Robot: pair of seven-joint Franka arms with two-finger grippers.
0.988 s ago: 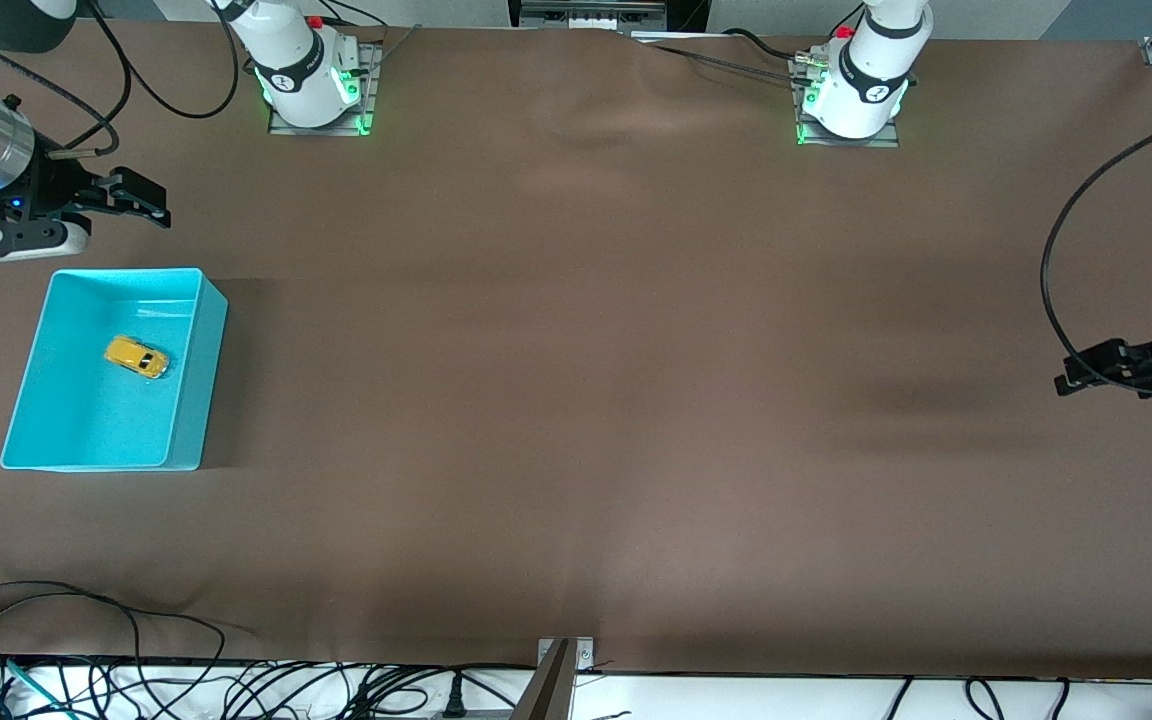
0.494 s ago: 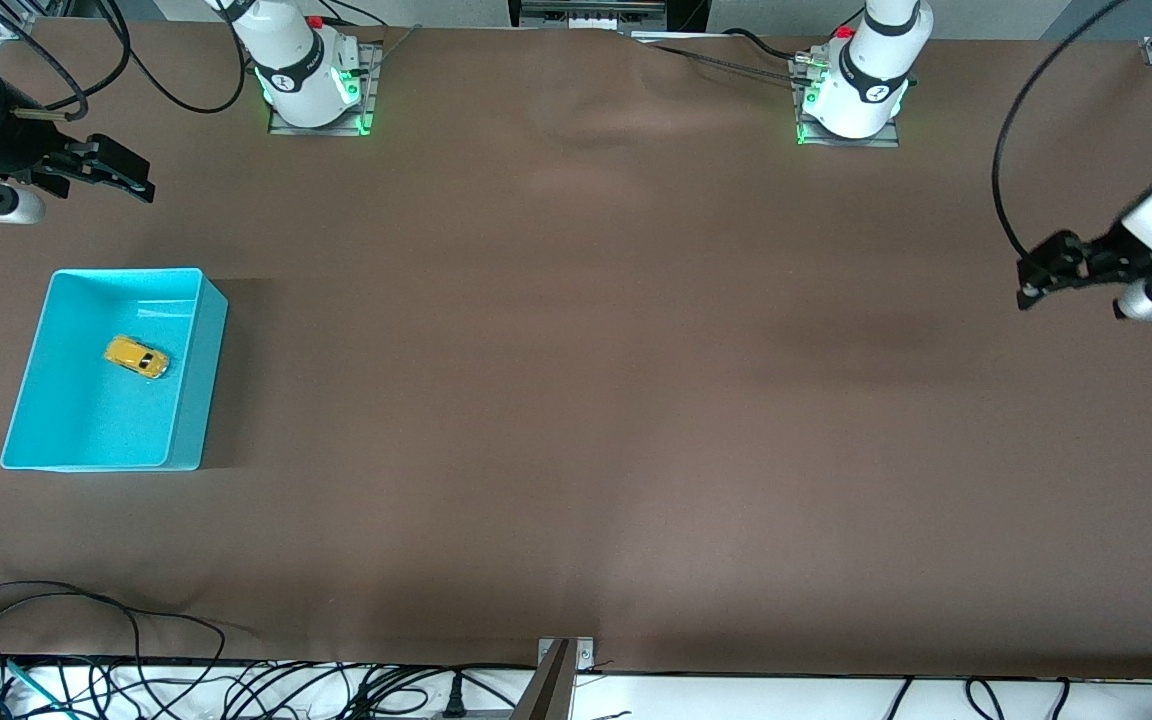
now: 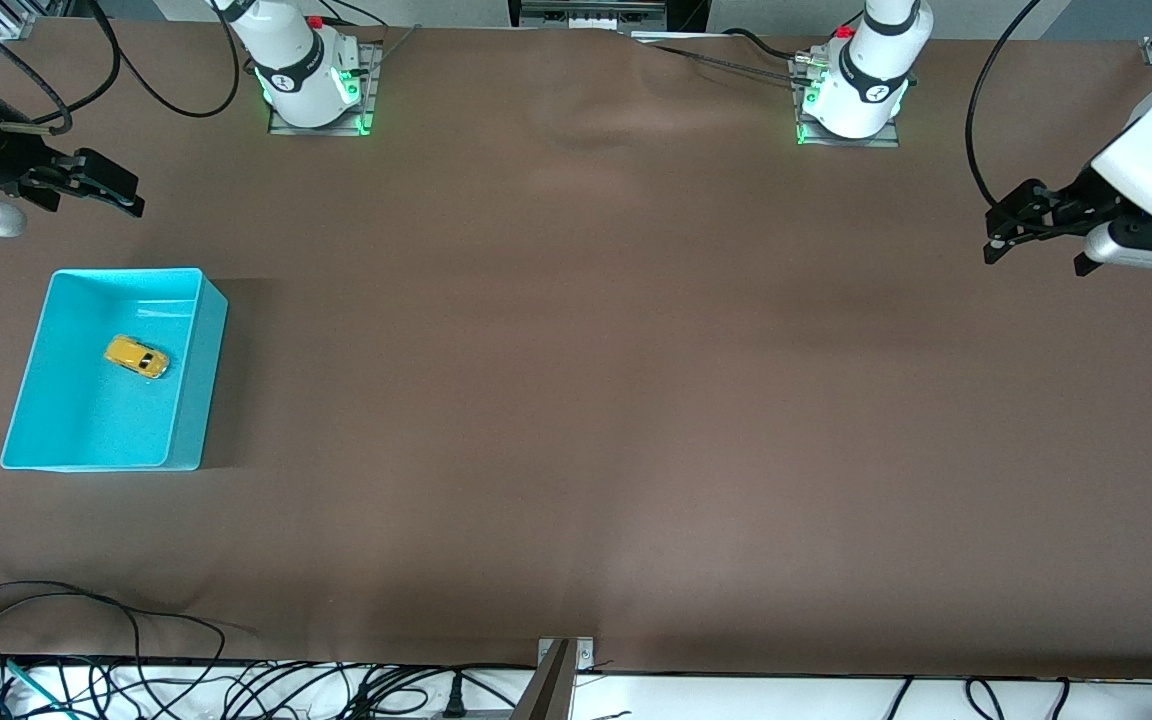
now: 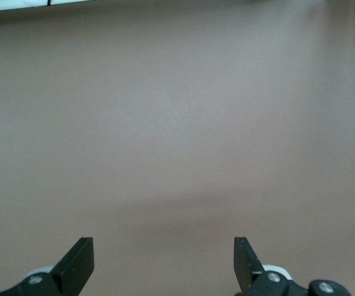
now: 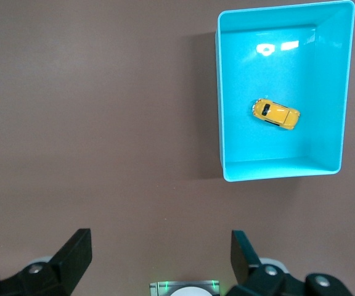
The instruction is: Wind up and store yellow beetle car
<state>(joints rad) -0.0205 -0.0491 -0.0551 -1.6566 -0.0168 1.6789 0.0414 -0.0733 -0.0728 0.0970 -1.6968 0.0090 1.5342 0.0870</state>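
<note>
From my remote station I see the wide brown counter [image 3: 576, 400] carrying only one container: a teal bin [image 3: 191, 400] at about nine o'clock in the front view, toward the right arm's end. Inside it, resting on the bin floor toward the wall nearer the robot bases, lies the yellow beetle car [image 3: 136, 357], touching neither wall as far as I can tell.

I judge the task all but finished: the car is already stored, and whether its spring is wound I cannot tell. What seems left is only parking the arms.

The right hand [image 3: 101, 180] hangs at ten o'clock over bare counter near the bin's base-side end, its fingers spread wide and holding nothing; its wrist camera looks down at bin and car. The left hand [image 3: 1016, 220] hovers at two o'clock over empty counter at the left arm's end, well apart from the bin, likewise wide open and empty.

Black cables [image 3: 86, 640] trail along the counter's edge at seven o'clock, near the camera. Nothing stands between either hand and the bin.
</note>
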